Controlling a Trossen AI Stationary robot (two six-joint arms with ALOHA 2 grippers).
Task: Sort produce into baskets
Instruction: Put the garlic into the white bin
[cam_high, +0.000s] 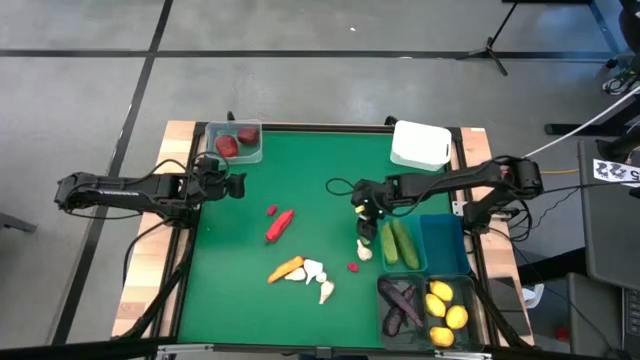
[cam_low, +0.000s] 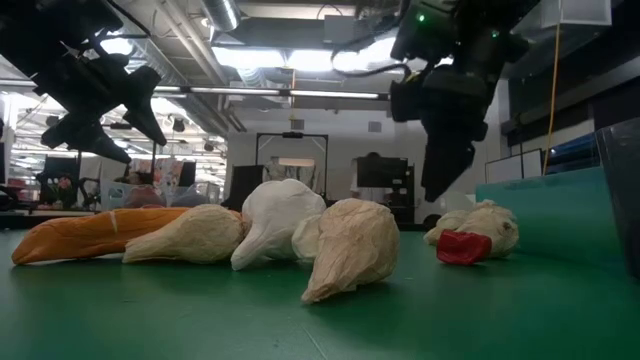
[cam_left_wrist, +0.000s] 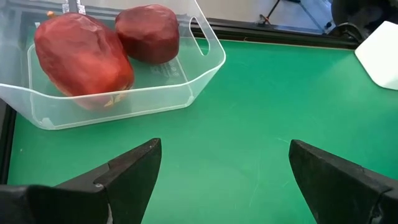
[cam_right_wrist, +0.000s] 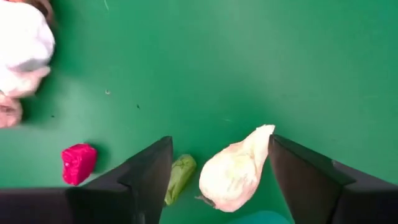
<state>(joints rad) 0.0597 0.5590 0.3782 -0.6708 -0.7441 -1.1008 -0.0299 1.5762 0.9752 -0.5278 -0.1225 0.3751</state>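
While my left hand (cam_high: 238, 187) waits spread near the clear basket (cam_high: 250, 152), my right hand (cam_right_wrist: 217, 165) hovers spread over a garlic bulb (cam_right_wrist: 233, 174) on the worktop (cam_high: 300, 190), at three o'clock.

No words, brand names or numbers are showing legibly anywhere in these views. The only printed thing is a small white tag with black square code-like markings (cam_high: 615, 170), lying on the dark grey equipment beyond the table's right edge in the high view, and its pattern is too small to read. The toy produce, the plastic bins, the green mat and both arms are showing no lettering.
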